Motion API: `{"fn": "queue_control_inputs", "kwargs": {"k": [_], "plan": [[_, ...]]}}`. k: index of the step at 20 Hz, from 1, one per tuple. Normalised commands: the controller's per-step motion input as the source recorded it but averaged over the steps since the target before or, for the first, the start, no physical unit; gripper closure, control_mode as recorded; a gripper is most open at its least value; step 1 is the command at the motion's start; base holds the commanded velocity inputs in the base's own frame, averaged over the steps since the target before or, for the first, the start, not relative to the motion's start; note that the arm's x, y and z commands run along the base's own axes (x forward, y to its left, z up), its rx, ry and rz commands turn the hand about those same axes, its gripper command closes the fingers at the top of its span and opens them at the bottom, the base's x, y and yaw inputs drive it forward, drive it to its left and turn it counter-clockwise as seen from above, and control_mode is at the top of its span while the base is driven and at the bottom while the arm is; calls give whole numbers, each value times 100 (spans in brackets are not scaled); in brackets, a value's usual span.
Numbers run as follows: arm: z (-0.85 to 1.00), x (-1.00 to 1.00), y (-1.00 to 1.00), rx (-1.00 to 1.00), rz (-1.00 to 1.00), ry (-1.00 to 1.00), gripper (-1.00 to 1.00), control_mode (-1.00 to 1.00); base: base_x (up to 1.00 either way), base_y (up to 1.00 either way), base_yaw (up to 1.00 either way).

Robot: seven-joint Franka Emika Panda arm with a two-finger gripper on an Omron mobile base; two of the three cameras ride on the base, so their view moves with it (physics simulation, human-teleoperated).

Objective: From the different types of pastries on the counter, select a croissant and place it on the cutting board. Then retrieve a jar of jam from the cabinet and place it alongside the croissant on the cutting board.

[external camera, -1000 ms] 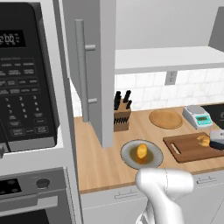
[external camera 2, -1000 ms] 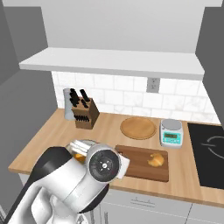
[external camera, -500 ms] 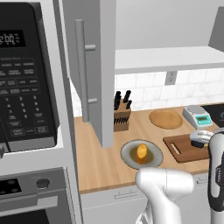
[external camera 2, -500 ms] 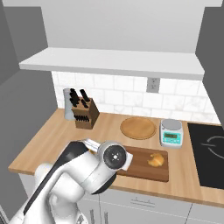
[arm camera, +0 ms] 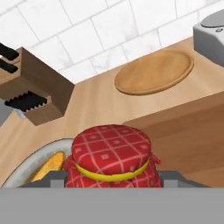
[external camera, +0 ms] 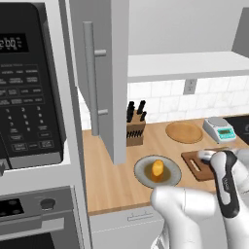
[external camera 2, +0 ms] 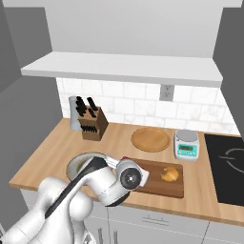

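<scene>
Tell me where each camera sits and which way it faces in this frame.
Left base view: behind the arm's left, looking forward-down past the microwave and open cabinet; white arm at lower right.
Right base view: behind its right, over the cutting board with the croissant; arm at lower left.
Hand view: along the jaws, jar of jam close up.
Both base views share the knife block.

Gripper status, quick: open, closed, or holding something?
Gripper: closed on the jar of jam, held above the left end of the cutting board.
</scene>
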Motion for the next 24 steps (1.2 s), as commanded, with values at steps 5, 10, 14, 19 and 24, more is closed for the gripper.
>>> {"fn": "queue_control_inputs", "kwargs": {"k": [5, 10, 14, 19, 24], "plan": [[-46, 51, -56, 0, 0, -2, 100, -100, 0, 0, 0], [-3, 11, -20, 0, -1, -1, 100, -100, 0, 0, 0], [0, 0, -27, 0, 0, -6, 100, -100, 0, 0, 0], [0, 0, -34, -5, 0, -28, 100, -100, 0, 0, 0], [0, 0, 3, -7, 0, -15, 100, -100, 0, 0, 0]]}}
